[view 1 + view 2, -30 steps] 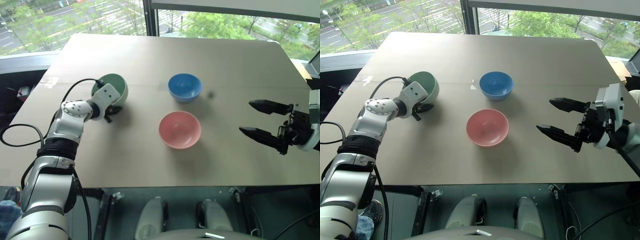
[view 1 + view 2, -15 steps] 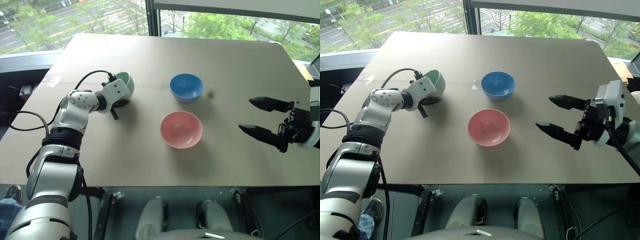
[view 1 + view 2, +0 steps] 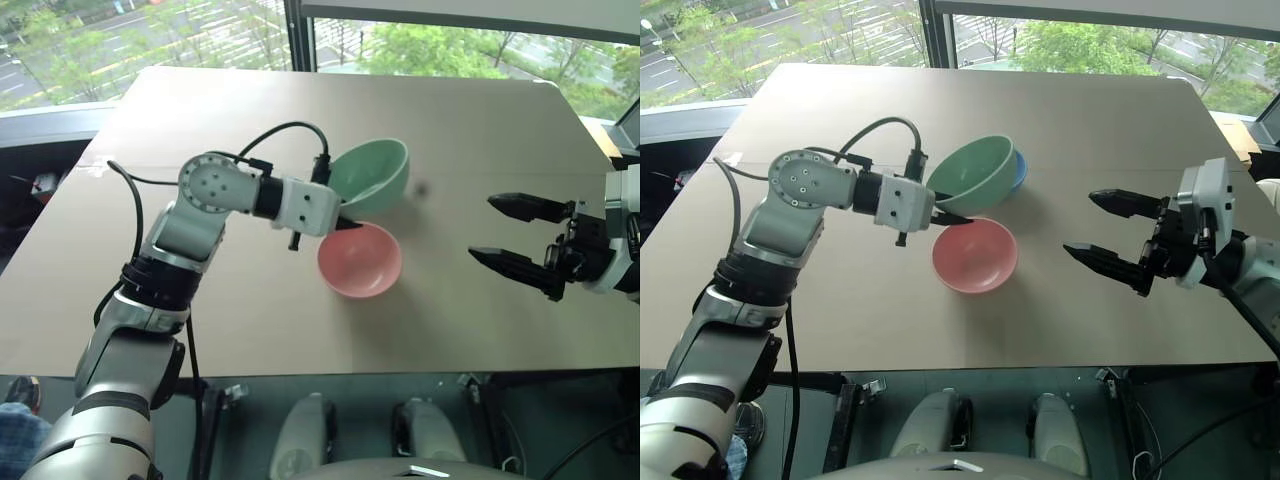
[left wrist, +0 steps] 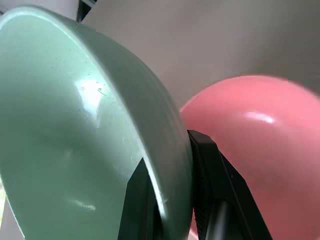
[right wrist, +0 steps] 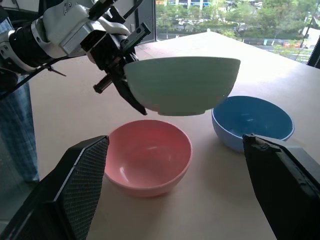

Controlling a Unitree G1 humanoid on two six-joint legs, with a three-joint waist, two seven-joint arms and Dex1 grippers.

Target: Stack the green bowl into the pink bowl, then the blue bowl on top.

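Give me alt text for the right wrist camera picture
The left gripper holds the green bowl by its rim in the air, above and between the pink bowl and blue bowl, which sit side by side on a tan table.

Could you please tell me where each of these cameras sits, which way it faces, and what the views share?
Left eye view: on the head, looking forward and down at the table; both arms show, left gripper shut on the green bowl, lifted.
Right eye view: same head, same scene; right gripper open.
Left wrist view: looks along its fingers, which pinch the green bowl's rim, to the pink bowl.
Right wrist view: looks across the table past its open fingers at the blue bowl.
Shared: green and pink bowls appear in all four.
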